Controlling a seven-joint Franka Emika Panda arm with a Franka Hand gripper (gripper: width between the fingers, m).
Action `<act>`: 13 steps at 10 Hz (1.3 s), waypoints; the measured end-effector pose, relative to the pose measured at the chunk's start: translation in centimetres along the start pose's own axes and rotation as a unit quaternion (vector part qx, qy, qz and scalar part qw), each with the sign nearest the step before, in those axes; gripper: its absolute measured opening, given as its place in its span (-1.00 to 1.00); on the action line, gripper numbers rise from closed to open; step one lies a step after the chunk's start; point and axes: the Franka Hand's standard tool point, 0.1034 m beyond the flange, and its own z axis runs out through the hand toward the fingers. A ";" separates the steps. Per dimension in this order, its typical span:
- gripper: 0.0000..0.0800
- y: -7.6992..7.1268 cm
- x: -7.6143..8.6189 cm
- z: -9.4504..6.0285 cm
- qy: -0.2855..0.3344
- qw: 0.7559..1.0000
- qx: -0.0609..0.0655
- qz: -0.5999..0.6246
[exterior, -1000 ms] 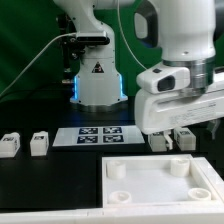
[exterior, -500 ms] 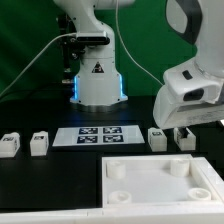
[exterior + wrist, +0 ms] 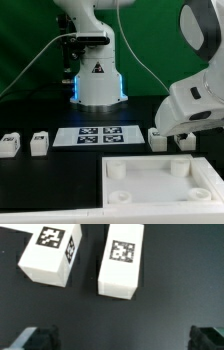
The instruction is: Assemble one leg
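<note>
Two white block-like legs lie side by side under my wrist camera, each with a black-and-white tag: one leg (image 3: 122, 260) is in line with the gap between my fingers, the other leg (image 3: 48, 255) is beside it. My gripper (image 3: 122, 339) is open and empty, with its dark fingertips (image 3: 40, 336) wide apart and short of the legs. In the exterior view these two legs (image 3: 158, 139) (image 3: 184, 140) sit at the right, partly hidden by my white hand (image 3: 195, 105). Two more legs (image 3: 10, 145) (image 3: 39, 143) stand at the left.
The large flat white square panel (image 3: 160, 180) with corner holes lies at the front right, close to the right-hand legs. The marker board (image 3: 97, 135) lies in the middle in front of the robot base (image 3: 98, 80). Cables run at the back left.
My hand has swung toward the exterior view's right and tilted, uncovering one of the right-hand legs. The legs, the panel and the marker board have not moved.
</note>
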 end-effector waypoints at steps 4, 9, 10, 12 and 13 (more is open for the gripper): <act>0.62 0.4 -0.8 1.6 -0.062 0.997 0.000 0.048; 0.62 0.0 -0.9 2.3 -0.071 0.995 0.000 0.068; 0.62 -0.1 -1.2 2.8 -0.083 0.994 -0.003 0.068; 0.62 0.0 -1.4 3.9 -0.101 0.992 -0.005 0.073; 0.62 0.0 -1.4 4.4 -0.104 0.992 -0.005 0.073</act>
